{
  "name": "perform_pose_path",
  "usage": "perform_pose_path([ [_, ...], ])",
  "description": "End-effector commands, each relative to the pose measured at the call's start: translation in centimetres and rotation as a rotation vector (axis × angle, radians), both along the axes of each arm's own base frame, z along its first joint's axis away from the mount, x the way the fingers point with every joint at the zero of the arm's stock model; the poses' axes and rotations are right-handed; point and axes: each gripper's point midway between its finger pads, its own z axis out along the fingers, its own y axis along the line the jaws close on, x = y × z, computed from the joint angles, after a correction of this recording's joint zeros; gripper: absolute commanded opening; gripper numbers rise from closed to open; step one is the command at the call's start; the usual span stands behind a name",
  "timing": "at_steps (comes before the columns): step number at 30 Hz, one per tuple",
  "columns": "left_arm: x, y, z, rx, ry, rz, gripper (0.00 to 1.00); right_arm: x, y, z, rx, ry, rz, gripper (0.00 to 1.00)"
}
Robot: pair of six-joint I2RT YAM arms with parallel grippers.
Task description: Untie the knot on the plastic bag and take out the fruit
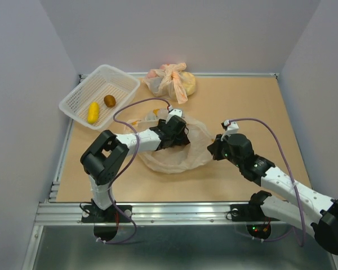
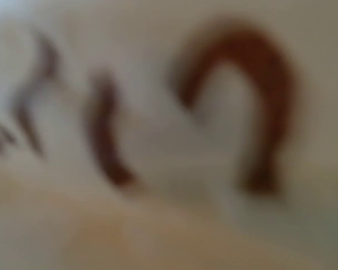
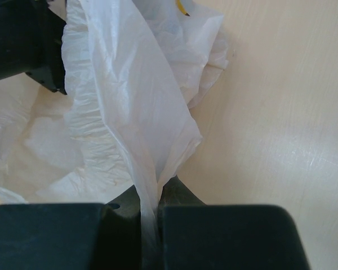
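Plastic bag (image 1: pixel 174 158), table centre: rim pinned by one arm, mouth entered by the other.
Right gripper (image 3: pixel 149 228), at the bag's 3 o'clock: jaws clenched on the film, seemingly to hold the mouth open. Left gripper (image 1: pixel 179 136): buried inside, probably seeking fruit; jaw state cannot be told, view blurred. White basket (image 1: pixel 79 88), 10 o'clock: yellow fruit (image 1: pixel 93 112) and kiwi (image 1: pixel 109 100) inside.

Pale grey walls (image 1: pixel 22 56) enclose a tan tabletop (image 1: pixel 242 101) (aluminium rail (image 1: pixel 174 212) in front).
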Motion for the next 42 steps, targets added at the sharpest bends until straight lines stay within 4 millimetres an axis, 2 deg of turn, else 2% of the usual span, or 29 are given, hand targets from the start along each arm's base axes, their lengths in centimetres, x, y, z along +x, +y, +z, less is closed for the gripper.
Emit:
perform_pose_path([
  [1, 1.3, -1.2, 0.4, -0.030, -0.010, -0.048, 0.76, 0.4, 0.7, 2.5, 0.041, -0.048, 0.014, 0.00],
  [5, 1.2, -1.3, -1.9, -0.009, 0.033, -0.052, 0.76, 0.4, 0.8, 2.3, 0.040, -0.041, 0.018, 0.00],
  [8, 0.9, -1.5, -2.8, -0.018, 0.060, -0.053, 0.74, 0.4, 0.8, 2.0, 0.034, -0.036, 0.015, 0.00],
  [11, 0.2, -1.2, -3.9, -0.020, 0.091, -0.045, 0.63, 0.6, 0.7, 1.8, 0.021, -0.034, 0.013, 0.00],
  [13, -0.4, -1.0, -4.1, -0.032, 0.103, -0.040, 0.53, 0.6, 0.7, 1.9, 0.020, -0.036, 0.009, 0.00],
  [16, -1.4, -1.3, -3.3, -0.066, 0.111, -0.061, 0.21, 0.8, 0.5, 1.9, 0.012, -0.042, -0.002, 0.01],
  [17, -1.7, -1.3, -3.1, -0.074, 0.113, -0.069, 0.13, 0.9, 0.3, 1.8, 0.005, -0.044, -0.006, 0.00],
  [18, -1.9, -1.6, -2.0, -0.098, 0.099, -0.079, 0.06, 1.0, 0.3, 1.9, 0.001, -0.047, -0.013, 0.00],
  [20, -2.8, -1.6, -1.4, -0.118, 0.104, -0.091, 0.04, 1.2, 0.2, 1.8, -0.012, -0.048, -0.017, 0.00],
  [21, -3.1, -1.7, 0.0, -0.139, 0.086, -0.098, 0.00, 1.4, 0.2, 2.0, -0.019, -0.053, -0.021, 0.00],
  [24, -4.4, -1.9, 1.4, -0.170, 0.074, -0.115, 0.00, 1.9, 0.0, 2.2, -0.033, -0.063, -0.040, 0.00],
  [26, -5.4, -2.4, 4.1, -0.229, 0.045, -0.147, 0.00, 2.4, -0.3, 2.8, -0.043, -0.080, -0.062, 0.00],
  [33, -8.1, -2.4, 7.4, -0.296, 0.043, -0.228, 0.00, 4.2, -1.5, 3.9, -0.102, -0.118, -0.152, 0.00],
  [39, -9.8, -1.2, 7.6, -0.289, 0.060, -0.266, 0.00, 5.4, -2.8, 4.2, -0.161, -0.133, -0.239, 0.01],
  [41, -10.7, -1.1, 7.7, -0.291, 0.075, -0.311, 0.00, 5.7, -2.8, 4.0, -0.169, -0.126, -0.247, 0.00],
  [42, -11.0, -1.0, 8.3, -0.304, 0.067, -0.329, 0.00, 5.8, -2.4, 3.6, -0.172, -0.113, -0.236, 0.00],
])
